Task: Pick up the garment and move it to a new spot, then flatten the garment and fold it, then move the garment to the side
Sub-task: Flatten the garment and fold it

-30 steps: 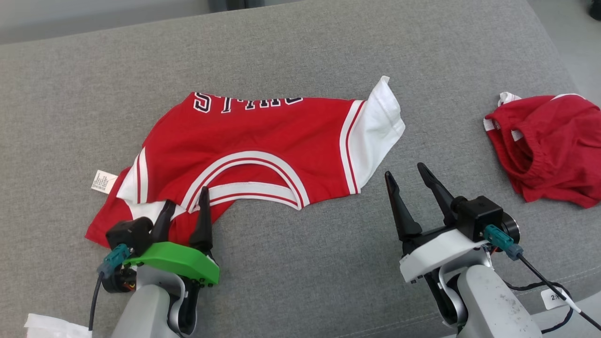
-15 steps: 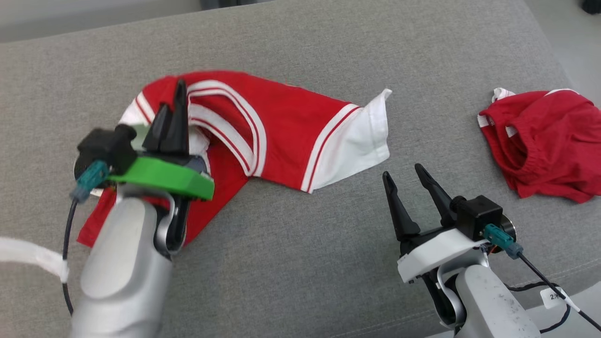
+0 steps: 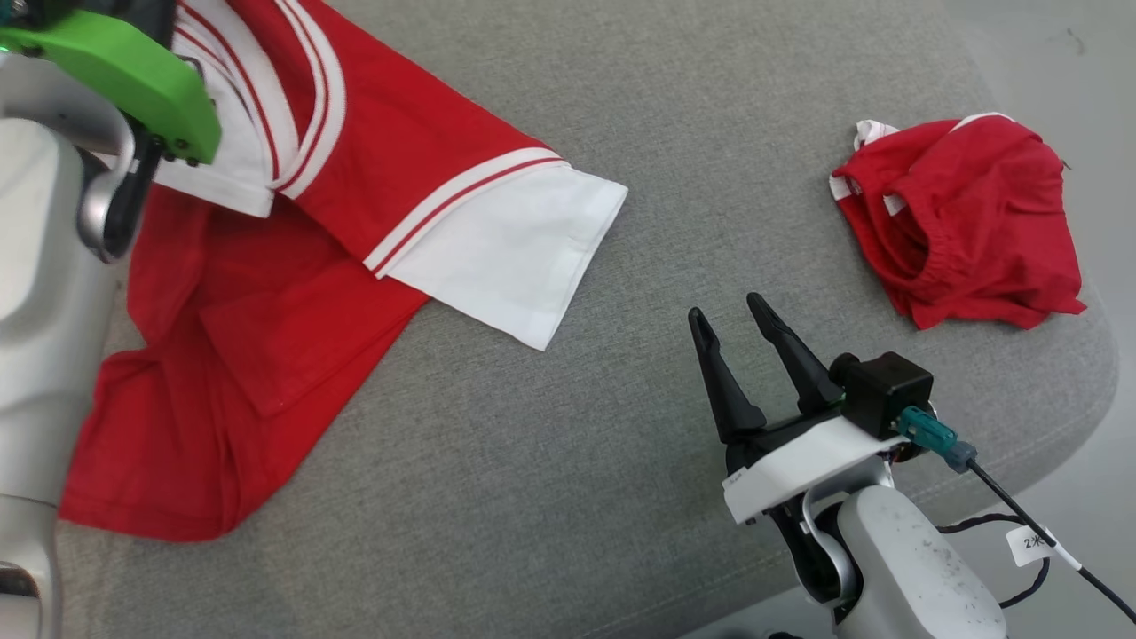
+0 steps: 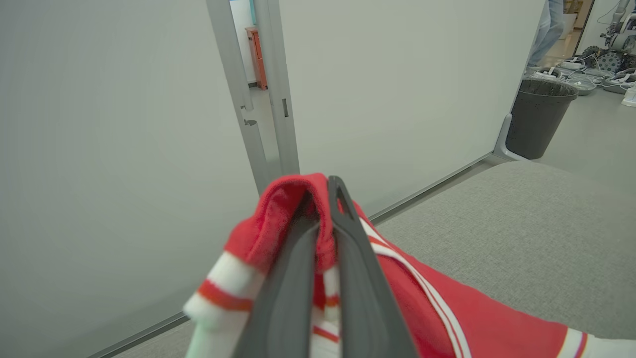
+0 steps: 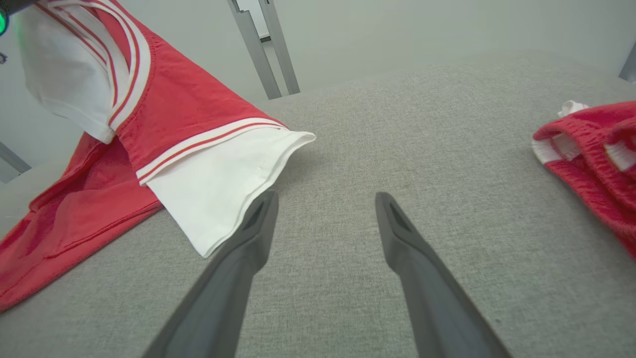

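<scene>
Whereas a second ago the left gripper stood spread over the flat red shirt, it now pinches the striped edge, lifting it while the lower part lies on the grey cushion. The right gripper stays spread, empty, near the white sleeve. What the black bin holds is hidden.

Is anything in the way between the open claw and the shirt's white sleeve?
No. Just bare grey cushion lies between the right gripper and the white sleeve of the jersey. The red shorts sit off to its other side.
</scene>
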Robot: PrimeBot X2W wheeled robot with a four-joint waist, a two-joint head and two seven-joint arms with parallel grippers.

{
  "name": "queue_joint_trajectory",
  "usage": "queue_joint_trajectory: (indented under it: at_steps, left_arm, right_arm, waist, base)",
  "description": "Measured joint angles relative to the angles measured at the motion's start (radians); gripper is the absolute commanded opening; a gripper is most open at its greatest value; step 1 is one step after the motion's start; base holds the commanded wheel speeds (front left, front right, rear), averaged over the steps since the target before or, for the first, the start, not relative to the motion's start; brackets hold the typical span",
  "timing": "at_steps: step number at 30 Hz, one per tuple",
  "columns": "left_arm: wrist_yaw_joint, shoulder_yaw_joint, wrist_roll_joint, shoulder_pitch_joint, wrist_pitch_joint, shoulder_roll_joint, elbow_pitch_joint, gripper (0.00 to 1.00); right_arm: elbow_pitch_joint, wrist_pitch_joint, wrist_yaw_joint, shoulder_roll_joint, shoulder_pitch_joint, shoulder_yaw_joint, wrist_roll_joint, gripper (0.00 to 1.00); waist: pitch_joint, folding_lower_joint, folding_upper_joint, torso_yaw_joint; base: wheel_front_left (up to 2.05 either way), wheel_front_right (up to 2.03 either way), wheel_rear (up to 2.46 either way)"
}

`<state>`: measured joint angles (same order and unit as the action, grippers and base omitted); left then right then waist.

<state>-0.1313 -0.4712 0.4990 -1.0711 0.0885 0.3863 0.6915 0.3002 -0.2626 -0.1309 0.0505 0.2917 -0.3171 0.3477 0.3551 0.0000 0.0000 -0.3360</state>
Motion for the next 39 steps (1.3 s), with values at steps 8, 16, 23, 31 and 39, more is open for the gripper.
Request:
queue_joint_trajectory:
  at_steps: [8, 16, 23, 31, 39]
  left_arm:
    - [0.0, -0.013, 0.067, -0.009, 0.049, 0.06, 0.153, 1.0]
    - [0.0, 0.015, 0.135, 0.149, 0.162, -0.036, 0.221, 1.0]
    - [0.004, 0.127, 0.145, 0.378, 0.174, -0.14, 0.09, 1.0]
    - [0.005, 0.246, 0.061, 0.622, 0.174, -0.267, 0.0, 1.0]
    - [0.002, 0.222, 0.022, 0.738, 0.174, -0.324, -0.026, 1.0]
  right_arm:
    - [0.001, 0.0, 0.0, 0.0, 0.0, 0.013, 0.015, 1.0]
    - [0.02, 0.0, 0.0, -0.002, 0.0, 0.05, -0.045, 1.0]
    - [0.035, 0.0, 0.0, -0.001, -0.027, 0.071, -0.077, 1.0]
    - [0.04, 0.0, 0.0, -0.001, -0.058, 0.107, -0.1, 1.0]
    - [0.046, 0.0, 0.0, -0.001, -0.074, 0.137, -0.103, 1.0]
  waist:
    - [0.051, 0.0, 0.0, -0.049]
    - [0.039, 0.0, 0.0, 0.003]
    - [-0.033, 0.0, 0.0, 0.068]
    - [-0.114, 0.0, 0.0, 0.128]
    - [-0.157, 0.0, 0.0, 0.164]
  base:
    - [0.0, 0.0, 0.0]
    - [0.0, 0.0, 0.0]
    - [0.0, 0.0, 0.0]
    - [0.0, 0.0, 0.0]
    - [0.0, 0.0, 0.0]
